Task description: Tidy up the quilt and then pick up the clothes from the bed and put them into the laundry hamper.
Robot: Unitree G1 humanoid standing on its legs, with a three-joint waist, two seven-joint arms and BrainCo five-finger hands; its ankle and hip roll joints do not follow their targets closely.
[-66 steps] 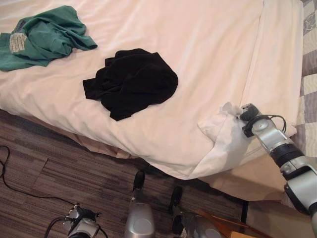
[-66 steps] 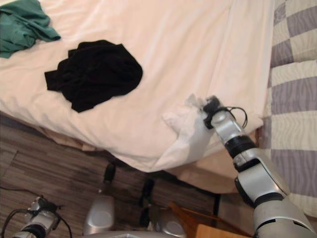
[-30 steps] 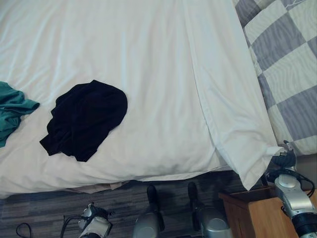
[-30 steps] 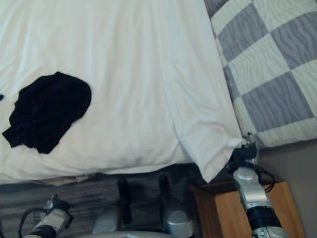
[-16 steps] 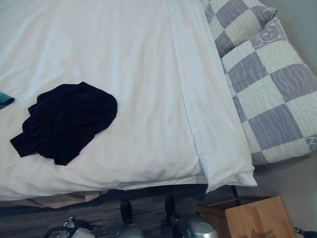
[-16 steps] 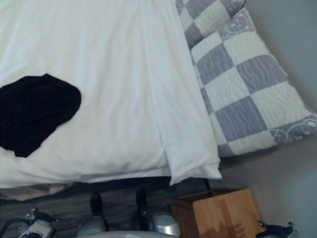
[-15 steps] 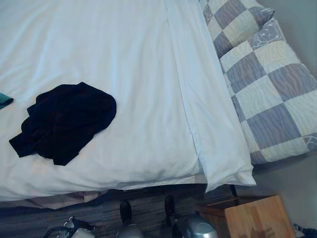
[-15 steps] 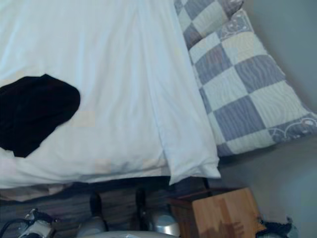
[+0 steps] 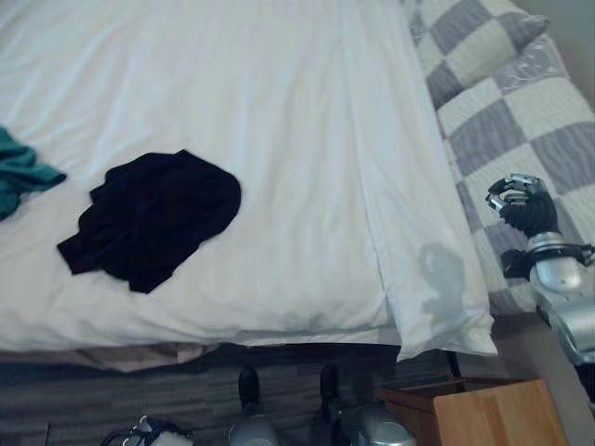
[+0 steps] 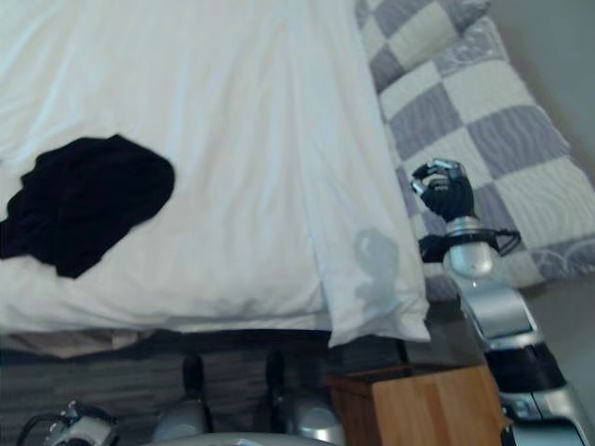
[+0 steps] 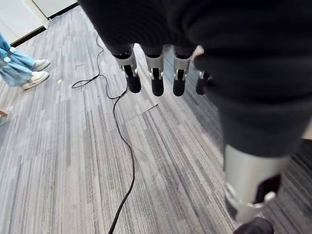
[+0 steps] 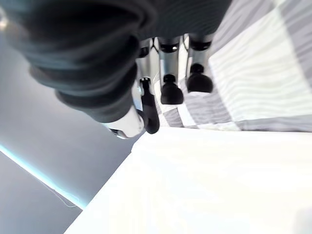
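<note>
The white cotton quilt (image 9: 279,139) lies flat over the bed. The crumpled black garment (image 9: 153,218) rests on it, the green garment (image 9: 19,172) well apart. The right hand (image 9: 521,204) hovers above the checked grey pillow (image 9: 521,102), fingers curled, empty. The left hand (image 11: 156,73) hangs relaxed over the grey wood-grain floor (image 11: 73,161).

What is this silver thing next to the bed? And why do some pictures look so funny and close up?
That is a robot with two arms and hands. Two pictures come from cameras in its head, looking down at a bed with a white quilt. A black garment and a bit of a green one lie on it, beside checkered pillows. The close-up pictures come from cameras on its wrists. The right hand is raised over the pillows, fingers curled, holding nothing. The left hand hangs over the floor, empty, fingers relaxed. Far off, a person's shoes stand on the floor.
</note>
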